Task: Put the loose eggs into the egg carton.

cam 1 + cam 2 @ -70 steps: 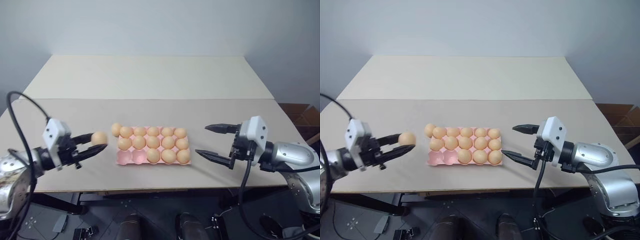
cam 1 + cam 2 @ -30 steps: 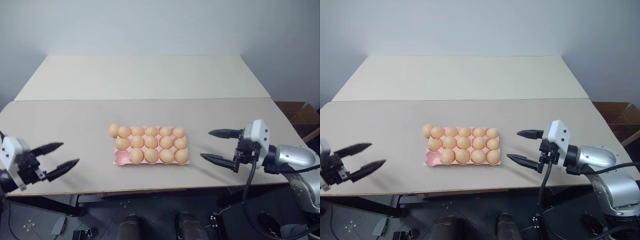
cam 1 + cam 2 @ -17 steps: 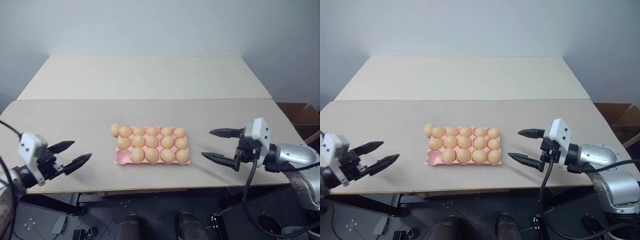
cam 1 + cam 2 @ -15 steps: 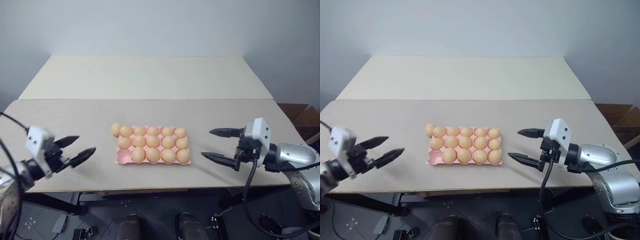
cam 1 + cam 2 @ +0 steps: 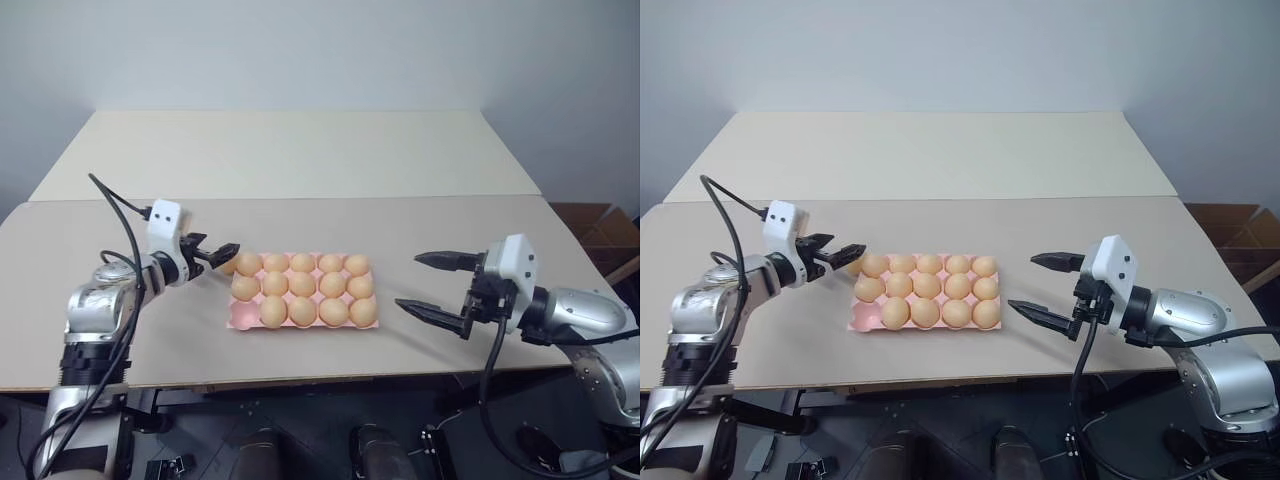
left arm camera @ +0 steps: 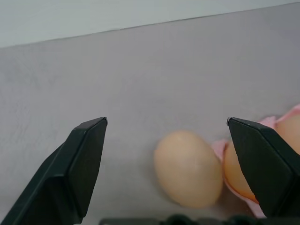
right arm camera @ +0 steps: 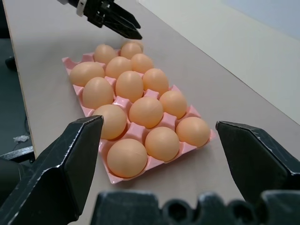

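Observation:
The pale pink egg carton [image 5: 242, 318] lies mid-table, and every cup holds an egg except the near-left corner one. One loose egg [image 6: 187, 168] rests on the table against the carton's far-left corner, also seen from the head [image 5: 228, 263]. My left gripper [image 5: 221, 255] is open, and the egg lies between its two fingers [image 6: 79, 168] without touching them. To the right of the carton my right gripper [image 5: 408, 281] hovers open and empty, pointing at the carton [image 7: 75, 62].
The table [image 5: 120, 330] is a beige top joined to a second paler table [image 5: 300, 150] behind it. A brown cardboard box [image 5: 600, 225] stands past the right edge. A black cable [image 5: 115, 205] loops over my left arm.
My left arm swung forward and to the right, from the table's near-left edge to the loose egg by the carton. An egg it held earlier now sits in the carton. The right arm stayed still.

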Action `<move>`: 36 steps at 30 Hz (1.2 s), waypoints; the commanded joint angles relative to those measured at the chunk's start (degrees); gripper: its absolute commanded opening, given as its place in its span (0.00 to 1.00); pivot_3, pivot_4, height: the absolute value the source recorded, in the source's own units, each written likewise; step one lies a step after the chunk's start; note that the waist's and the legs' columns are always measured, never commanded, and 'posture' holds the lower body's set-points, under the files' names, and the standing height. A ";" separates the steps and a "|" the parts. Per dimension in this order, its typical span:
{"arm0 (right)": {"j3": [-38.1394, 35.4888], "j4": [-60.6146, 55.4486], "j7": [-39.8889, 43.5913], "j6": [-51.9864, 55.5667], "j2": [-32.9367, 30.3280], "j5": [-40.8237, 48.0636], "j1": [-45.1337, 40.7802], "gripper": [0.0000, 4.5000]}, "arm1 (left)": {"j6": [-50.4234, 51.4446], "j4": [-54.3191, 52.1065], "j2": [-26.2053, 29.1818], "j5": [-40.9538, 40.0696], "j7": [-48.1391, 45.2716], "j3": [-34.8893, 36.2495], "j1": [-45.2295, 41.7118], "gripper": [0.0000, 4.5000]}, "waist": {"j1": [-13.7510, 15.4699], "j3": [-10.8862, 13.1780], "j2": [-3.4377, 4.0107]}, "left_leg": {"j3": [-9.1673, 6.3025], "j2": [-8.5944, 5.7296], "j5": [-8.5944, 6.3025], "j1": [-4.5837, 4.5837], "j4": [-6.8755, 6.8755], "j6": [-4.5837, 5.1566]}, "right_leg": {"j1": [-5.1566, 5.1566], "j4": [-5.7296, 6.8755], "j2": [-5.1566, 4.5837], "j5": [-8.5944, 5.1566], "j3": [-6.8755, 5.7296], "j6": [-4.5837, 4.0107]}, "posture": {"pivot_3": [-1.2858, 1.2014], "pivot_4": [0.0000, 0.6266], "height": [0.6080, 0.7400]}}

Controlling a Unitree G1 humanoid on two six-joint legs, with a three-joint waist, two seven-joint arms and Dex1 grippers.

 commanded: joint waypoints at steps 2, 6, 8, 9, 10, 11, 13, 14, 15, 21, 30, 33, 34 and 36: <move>-1.16 -3.20 -1.08 -1.04 0.27 0.53 1.00 1.00 | -1.63 4.29 -1.33 3.14 1.68 -1.24 -3.14 0.99 | 0.10 0.00 -0.01 | 0.00 -0.02 0.00 0.01 0.01 0.00 | 0.02 0.01 -0.02 0.01 0.01 0.02 | 0.52 0.24 1.00; -1.34 -3.70 -1.83 -0.96 0.36 0.68 1.30 1.00 | -1.10 6.01 -2.18 4.55 1.54 -2.23 -4.14 0.99 | 0.09 -0.01 -0.01 | 0.00 -0.02 0.00 0.02 0.05 0.00 | 0.03 0.02 -0.02 0.02 0.01 0.03 | 0.52 0.24 1.00; -1.37 -4.01 -2.00 -0.87 0.37 0.90 1.38 1.00 | -0.42 6.19 -2.20 5.27 2.02 -2.44 -4.46 0.99 | 0.09 -0.01 -0.01 | 0.00 -0.02 0.00 0.02 0.05 0.00 | 0.03 0.03 -0.02 0.02 0.01 0.03 | 0.52 0.24 1.00; -1.35 -4.12 -2.03 -0.90 0.37 0.94 1.43 1.00 | -0.26 6.17 -2.24 5.49 2.19 -2.40 -4.50 0.99 | 0.10 -0.01 -0.01 | 0.00 -0.02 0.00 0.03 0.06 0.00 | 0.03 0.04 -0.02 0.02 0.02 0.04 | 0.52 0.24 1.00; -1.30 -4.19 -2.04 -0.92 0.34 0.94 1.47 1.00 | 0.35 5.65 -2.22 5.66 2.77 -2.17 -4.34 0.99 | 0.10 -0.01 -0.01 | -0.01 -0.02 0.00 0.03 0.06 0.00 | 0.03 0.05 -0.02 0.02 0.01 0.03 | 0.52 0.24 1.00; -1.31 -4.26 -2.02 -0.93 0.31 0.97 1.56 1.00 | 0.99 4.71 -2.05 5.60 3.13 -1.81 -3.88 0.99 | 0.09 -0.01 -0.01 | -0.01 -0.02 0.00 0.03 0.06 0.00 | 0.03 0.05 -0.02 0.02 0.01 0.03 | 0.52 0.24 1.00; -1.29 -4.31 -1.97 -0.91 0.29 1.02 1.62 1.00 | 2.00 2.87 -1.78 5.40 3.84 -1.04 -2.80 0.99 | 0.06 -0.01 -0.01 | -0.01 -0.02 0.00 0.03 0.06 0.00 | 0.04 0.05 -0.02 0.03 0.02 0.04 | 0.52 0.24 1.00; -1.22 -4.29 -1.96 -0.88 0.31 1.04 1.59 1.00 | 2.26 2.04 -1.67 5.32 4.12 -0.66 -2.18 0.99 | 0.01 -0.01 -0.01 | -0.01 -0.02 0.00 0.03 0.06 0.00 | 0.03 0.05 -0.03 0.03 0.02 0.04 | 0.52 0.24 1.00; -1.26 -4.35 -1.94 -0.86 0.30 1.10 1.67 1.00 | 2.54 1.29 -1.64 5.27 4.37 -0.39 -1.69 0.99 | -0.05 -0.01 -0.01 | -0.01 -0.02 0.00 0.03 0.06 0.00 | 0.04 0.05 -0.03 0.03 0.03 0.04 | 0.52 0.24 1.00; 0.02 -3.77 -1.82 -1.09 0.65 0.81 0.83 1.00 | 5.00 -4.03 -0.65 4.57 4.30 0.95 3.07 0.99 | -0.20 -0.01 -0.01 | -0.01 0.00 0.00 0.03 0.06 0.00 | 0.01 0.06 -0.02 0.03 0.04 0.04 | 0.52 0.24 1.00; 0.64 -3.67 -1.51 -1.13 0.78 0.75 0.22 1.00 | 5.66 -5.71 -0.28 4.24 4.28 2.32 5.24 0.99 | -0.08 -0.01 -0.01 | -0.01 -0.01 0.01 0.03 0.08 -0.01 | 0.02 0.06 -0.04 0.03 0.03 0.04 | 0.52 0.24 1.00; 0.67 -3.73 -1.52 -1.02 0.65 0.77 0.09 1.00 | 4.43 -4.65 -0.43 4.70 3.61 1.31 4.49 0.99 | -0.06 -0.01 -0.01 | -0.01 -0.01 0.00 0.03 0.08 0.00 | 0.02 0.06 -0.04 0.03 0.03 0.04 | 0.52 0.24 1.00; 0.72 -3.76 -1.57 -0.99 0.64 0.73 0.03 1.00 | 3.35 -4.07 -0.34 5.15 3.02 0.60 4.14 0.99 | -0.04 -0.01 -0.01 | -0.01 -0.01 0.00 0.03 0.08 0.00 | 0.02 0.06 -0.04 0.03 0.03 0.04 | 0.52 0.24 1.00; 0.84 -3.92 -1.87 -0.77 0.73 0.71 -0.09 1.00 | 0.47 -2.94 0.56 6.57 1.13 -1.30 3.66 0.99 | 0.02 -0.01 -0.01 | -0.01 -0.02 0.01 0.03 0.08 -0.01 | 0.02 0.06 -0.04 0.03 0.02 0.04 | 0.52 0.24 1.00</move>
